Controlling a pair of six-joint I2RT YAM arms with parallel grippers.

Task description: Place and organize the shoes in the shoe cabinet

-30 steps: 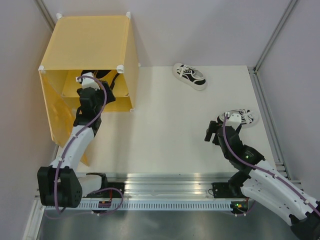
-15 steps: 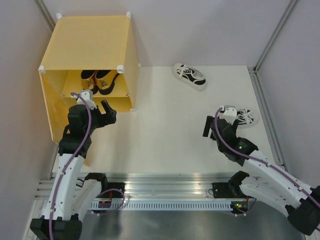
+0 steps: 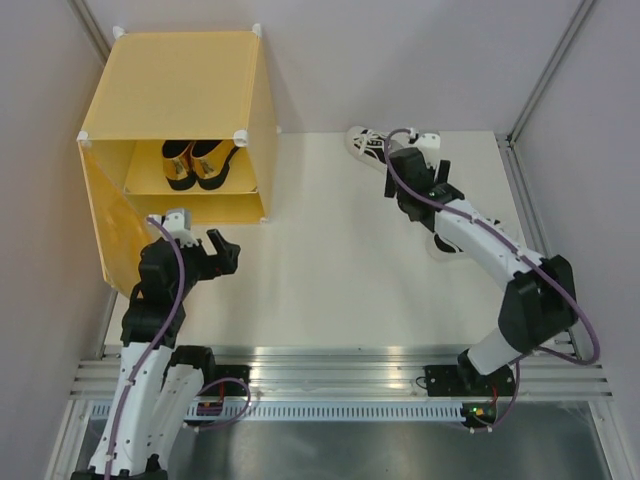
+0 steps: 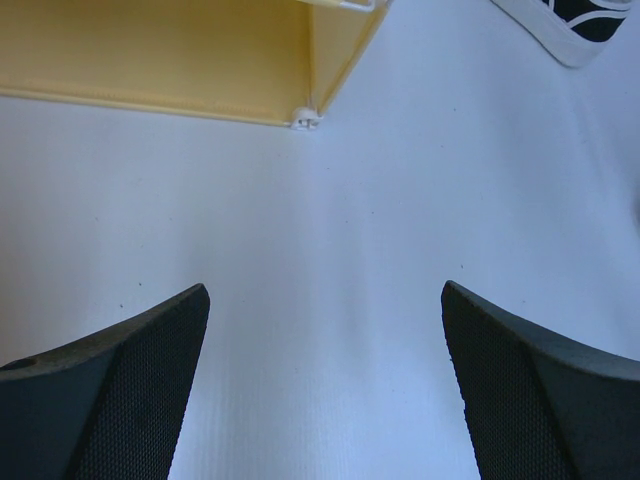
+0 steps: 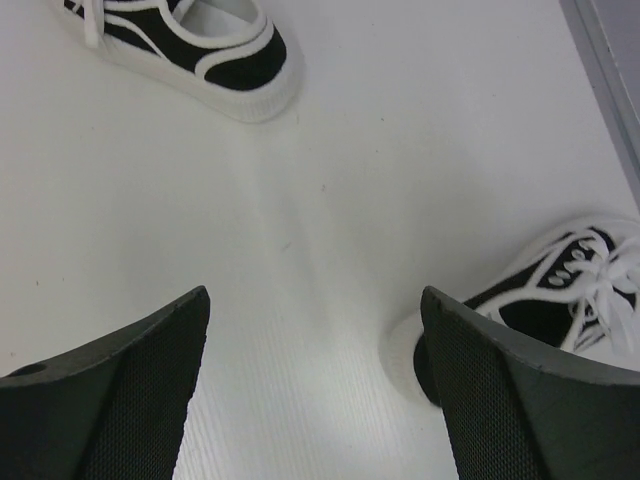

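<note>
Roughly halfway: the shoe cabinet [image 3: 170, 90] holds both gold loafers [image 3: 195, 162] side by side inside. The far sneaker [image 5: 200, 45] and the near sneaker [image 5: 560, 300] lie out on the table [image 3: 330, 260]. The right gripper [image 5: 315, 300] hovers between them, jaws wide and empty — the left gripper [image 4: 325, 295], equally open and holding nothing, hangs just before the cabinet.

You see a smooth, translucent plastic cabinet [image 3: 170, 75], shiny metallic loafers [image 3: 195, 162], cloth sneakers [image 5: 200, 50] and a matt white table [image 3: 330, 250].
</note>
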